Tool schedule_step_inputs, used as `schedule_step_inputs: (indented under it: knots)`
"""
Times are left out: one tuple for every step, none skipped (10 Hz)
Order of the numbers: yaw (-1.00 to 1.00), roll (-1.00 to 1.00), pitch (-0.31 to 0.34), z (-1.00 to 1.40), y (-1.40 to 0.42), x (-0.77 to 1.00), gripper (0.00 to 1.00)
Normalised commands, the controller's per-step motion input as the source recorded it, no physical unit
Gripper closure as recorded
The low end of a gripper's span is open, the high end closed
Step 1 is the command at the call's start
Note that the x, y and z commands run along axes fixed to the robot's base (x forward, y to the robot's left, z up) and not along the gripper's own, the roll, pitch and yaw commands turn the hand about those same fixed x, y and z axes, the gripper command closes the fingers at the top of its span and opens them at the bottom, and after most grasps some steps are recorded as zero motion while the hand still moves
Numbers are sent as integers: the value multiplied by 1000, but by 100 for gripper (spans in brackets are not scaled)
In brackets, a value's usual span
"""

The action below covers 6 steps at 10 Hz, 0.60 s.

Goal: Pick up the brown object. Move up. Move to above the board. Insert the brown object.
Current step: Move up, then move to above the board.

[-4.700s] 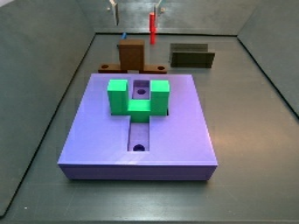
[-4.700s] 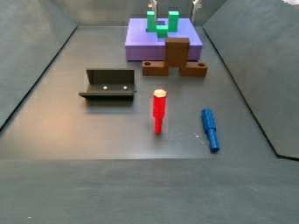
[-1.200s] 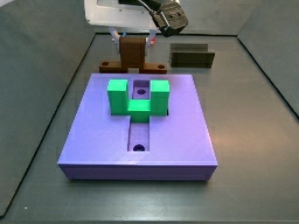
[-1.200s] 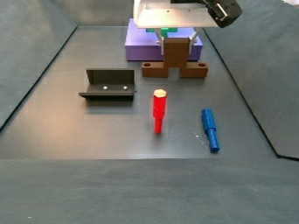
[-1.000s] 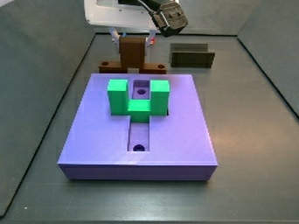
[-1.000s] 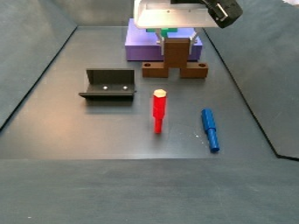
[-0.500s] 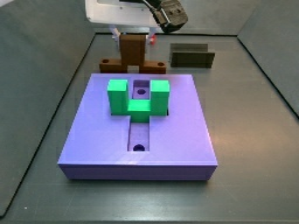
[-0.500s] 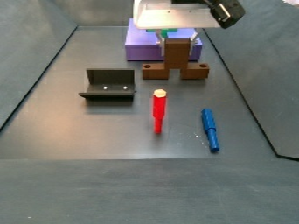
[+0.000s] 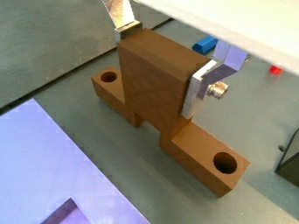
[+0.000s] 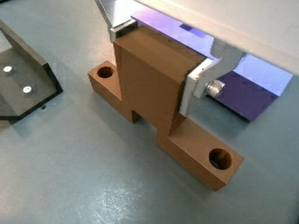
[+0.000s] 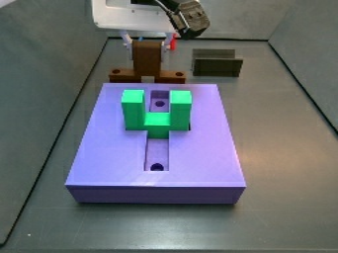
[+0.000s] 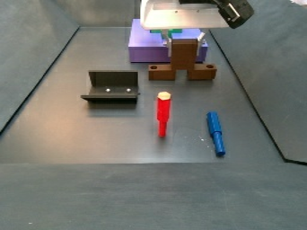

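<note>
1. Straddling the upright block of the brown object [image 9: 163,105], the gripper [image 9: 163,54] has its silver fingers [image 9: 201,89] pressed flat against two opposite faces of the block, grasping it in both wrist views [image 10: 158,83].
2. The brown object's flat bar rests on the grey floor [image 10: 82,175], just beside one edge of the board [image 11: 158,138].
3. The board carries a green U-shaped block [image 11: 156,109].
4. The fixture [image 12: 114,88], a red peg [image 12: 163,113] and a blue peg [image 12: 216,132] lie well apart from the gripper.
</note>
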Motion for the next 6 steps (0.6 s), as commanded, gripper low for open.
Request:
schedule_step_inputs:
  knots:
    - [7,-2,-2,825,-3,28,100]
    - [13,-18,32,615,-16,3,100]
    - [11,-42,20,321,-15,14,100]
    - [0,0,0,1400,0,0,100]
    - [-2,1,14,1400,0,-12,100]
    - [-5,-32,18,1400,-4,-51,100]
